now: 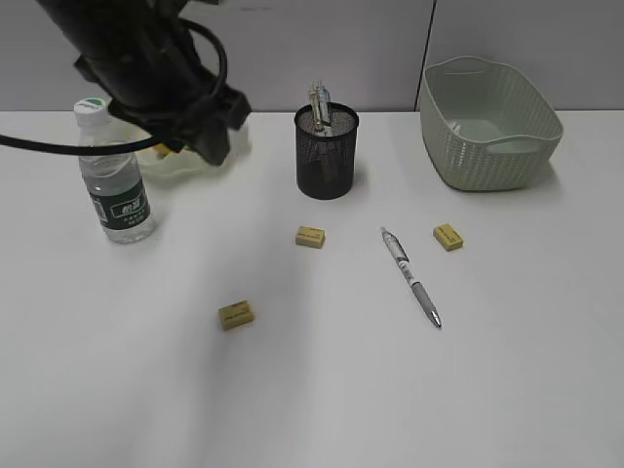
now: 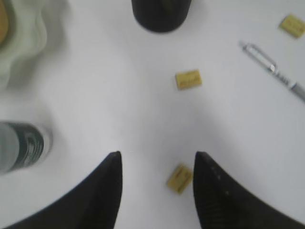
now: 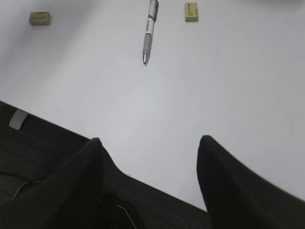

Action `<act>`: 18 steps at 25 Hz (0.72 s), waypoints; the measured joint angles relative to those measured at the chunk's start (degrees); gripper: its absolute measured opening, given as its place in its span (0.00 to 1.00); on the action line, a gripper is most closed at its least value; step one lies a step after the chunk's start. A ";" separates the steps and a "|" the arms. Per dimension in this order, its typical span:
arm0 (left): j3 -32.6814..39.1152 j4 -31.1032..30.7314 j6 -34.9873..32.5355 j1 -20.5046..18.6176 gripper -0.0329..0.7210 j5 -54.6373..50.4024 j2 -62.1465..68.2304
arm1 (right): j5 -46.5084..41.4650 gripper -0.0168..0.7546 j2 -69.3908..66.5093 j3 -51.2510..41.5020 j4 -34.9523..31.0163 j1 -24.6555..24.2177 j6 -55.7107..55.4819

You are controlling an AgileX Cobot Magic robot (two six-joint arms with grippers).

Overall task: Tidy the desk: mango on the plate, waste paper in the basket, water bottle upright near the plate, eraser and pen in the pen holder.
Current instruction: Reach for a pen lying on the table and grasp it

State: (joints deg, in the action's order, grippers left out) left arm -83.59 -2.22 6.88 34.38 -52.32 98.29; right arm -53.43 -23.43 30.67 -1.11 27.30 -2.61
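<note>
My left gripper (image 2: 157, 155) hangs open and empty above the desk (image 1: 322, 390); in the exterior view the left gripper (image 1: 216, 136) is dark in front of the plate (image 1: 185, 164). A yellow eraser (image 2: 179, 178) lies below it, close to the right finger. Two more erasers (image 1: 310, 236) (image 1: 448, 237) and the pen (image 1: 410, 276) lie loose. The water bottle (image 1: 115, 185) stands upright beside the plate (image 2: 24, 43), where an orange bit of mango (image 2: 2, 19) shows. The pen holder (image 1: 327, 151) holds something. My right gripper (image 3: 148, 138) is open over the desk's front edge. The waste paper is out of view.
The green basket (image 1: 487, 122) stands at the back right by the wall. The third eraser (image 1: 235, 314) lies front left of the middle. The desk's dark front edge (image 3: 57, 138) runs under the right gripper.
</note>
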 joint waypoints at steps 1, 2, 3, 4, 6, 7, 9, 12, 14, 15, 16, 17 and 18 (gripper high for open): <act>0.00 -0.58 0.00 0.00 0.54 -3.51 -0.22 | 0.00 0.66 0.00 0.00 0.00 0.00 -0.02; 0.00 -1.33 0.00 0.00 0.54 -6.77 -0.29 | 0.00 0.66 0.00 0.00 0.00 0.00 -0.02; 0.00 -1.89 0.00 0.00 0.54 -9.21 -0.34 | 0.00 0.66 0.00 0.00 0.00 0.00 -0.02; 0.00 -2.49 -0.06 0.00 0.53 -11.84 -0.34 | 0.00 0.66 0.00 0.00 0.00 0.00 -0.02; 0.05 -3.38 -0.32 0.00 0.52 -15.45 -0.34 | 0.00 0.66 0.00 0.00 0.00 0.00 -0.02; 0.11 -3.73 -0.63 0.00 0.50 -16.36 -0.34 | 0.00 0.66 0.00 0.00 0.00 0.00 -0.11; 0.31 -3.87 -1.36 0.00 0.45 -16.99 -0.48 | 0.00 0.66 0.00 0.00 0.00 0.00 -0.11; 3.15 -3.61 -1.82 0.00 0.40 -16.99 -2.22 | 0.12 0.66 0.00 0.00 0.00 0.00 -0.11; 6.86 -3.59 -1.92 0.00 0.39 -16.99 -4.67 | 0.24 0.66 0.00 0.00 0.00 0.00 -0.15; 9.09 -3.59 -1.93 0.00 0.38 -17.04 -6.35 | 0.24 0.66 -0.12 0.00 0.00 0.00 -0.15; 11.12 -3.48 -1.99 0.00 0.38 -17.04 -7.92 | 0.26 0.66 -0.48 0.00 0.00 0.00 -0.15; 13.71 -3.23 -1.99 0.00 0.38 -17.10 -9.94 | 0.31 0.66 -1.10 0.00 0.00 0.00 -0.15; 16.38 -2.82 -2.01 0.00 0.40 -17.10 -12.07 | 0.30 0.66 -1.82 0.00 0.00 0.00 -0.15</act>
State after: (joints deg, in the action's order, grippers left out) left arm -67.22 -5.05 4.87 34.38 -69.42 86.22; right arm -53.12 -25.25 30.67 -1.11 27.30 -2.76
